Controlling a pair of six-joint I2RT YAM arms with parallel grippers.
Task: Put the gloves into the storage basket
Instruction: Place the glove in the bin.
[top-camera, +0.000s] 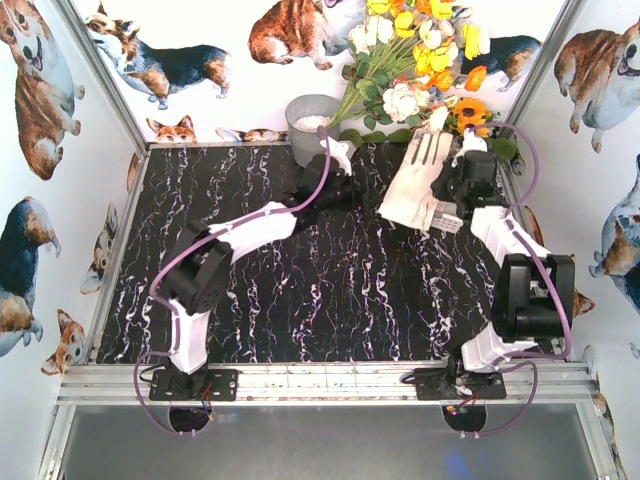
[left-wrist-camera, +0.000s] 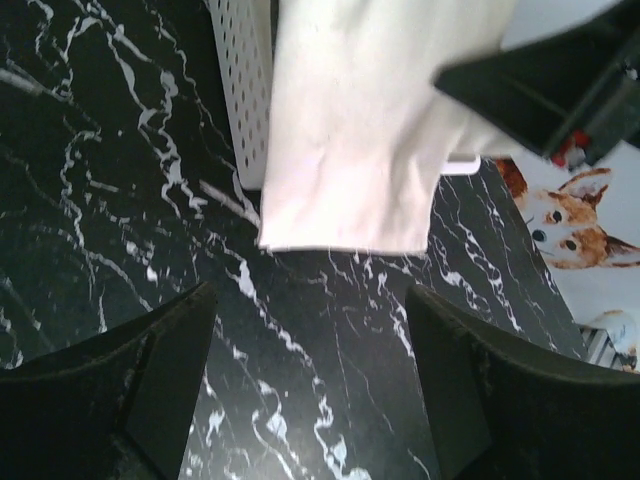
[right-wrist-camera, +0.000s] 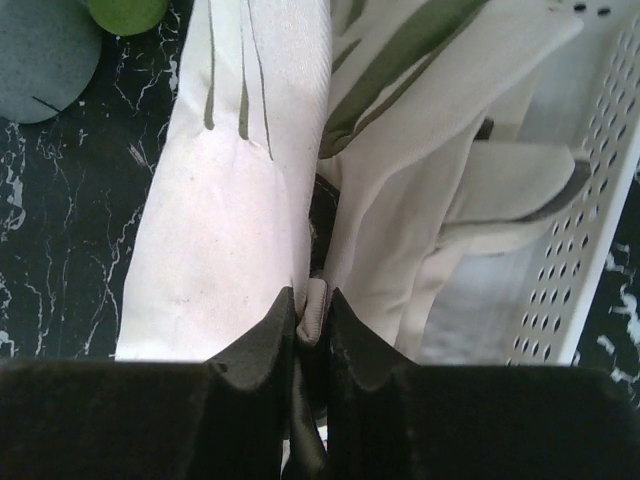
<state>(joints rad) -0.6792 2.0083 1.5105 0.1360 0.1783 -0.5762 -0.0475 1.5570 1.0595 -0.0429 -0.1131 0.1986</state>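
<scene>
My right gripper (right-wrist-camera: 312, 312) is shut on the cuff edge of a cream-white glove (right-wrist-camera: 230, 230), which hangs partly over the white perforated storage basket (right-wrist-camera: 590, 230). A second glove with grey stripes (right-wrist-camera: 420, 110) lies beside it, and another glove (right-wrist-camera: 520, 190) lies inside the basket. In the top view the held glove (top-camera: 418, 178) covers most of the basket (top-camera: 447, 222), with the right gripper (top-camera: 462, 182) at its right. My left gripper (top-camera: 348, 190) is open and empty, just left of the glove (left-wrist-camera: 370, 130) and the basket wall (left-wrist-camera: 245, 100), low over the table.
A grey metal bucket (top-camera: 312, 125) stands at the back centre. A flower bouquet (top-camera: 415, 60) fills the back right. Corgi-printed walls enclose the black marble table (top-camera: 300, 290).
</scene>
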